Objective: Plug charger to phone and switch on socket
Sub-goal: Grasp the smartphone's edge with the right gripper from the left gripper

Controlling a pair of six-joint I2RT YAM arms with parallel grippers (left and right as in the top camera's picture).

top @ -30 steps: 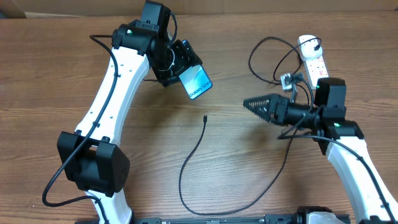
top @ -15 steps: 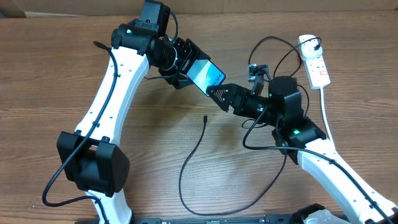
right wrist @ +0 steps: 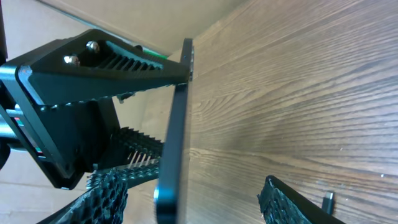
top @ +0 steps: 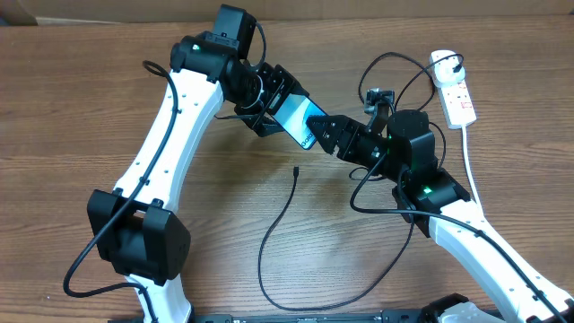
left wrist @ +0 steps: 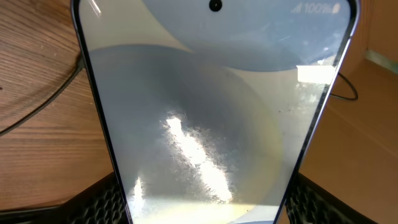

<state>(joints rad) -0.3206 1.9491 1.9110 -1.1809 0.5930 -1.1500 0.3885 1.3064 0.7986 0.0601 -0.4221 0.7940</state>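
- L arm: reaches from 7 o'clock edge toward 12. left gripper [top: 280, 108] clamped on phone [top: 301, 123], ribbed fingers [left wrist: 102, 202] pressing both long edges in the wrist view.
- phone: airborne just past table centre toward 12 o'clock, not on the wood. Screen lit blue, tilted, free end aimed at 4 o'clock. Prob. held so to offer that end to the other arm.
- charger [top: 295, 171]: connector tip loose on the wood near centre, at 6 o'clock of phone and apart from it. Cable trails off toward 6–7 o'clock edge. Not yet in phone. Lying within reach of either arm for pickup.
- right gripper [top: 325, 135]: at 4 o'clock of phone, jaws apart, straddling its free end. In the wrist view phone sits edge-on between the fingers with a gap on the R side, no clamp seen. Likely a second grip or steadying hold before plugging.
- socket [top: 451, 85]: 2 o'clock corner, well apart from both grippers. Thick white cord [top: 467, 152] runs off toward 5 o'clock. Black lead loops to its far end, looks plugged in but too small to confirm. Switch state: cannot tell.
- table [top: 90, 108]: brown wood-grain, flat, matte.
- Room: pale tan board past the 12 o'clock edge, nothing more legible.
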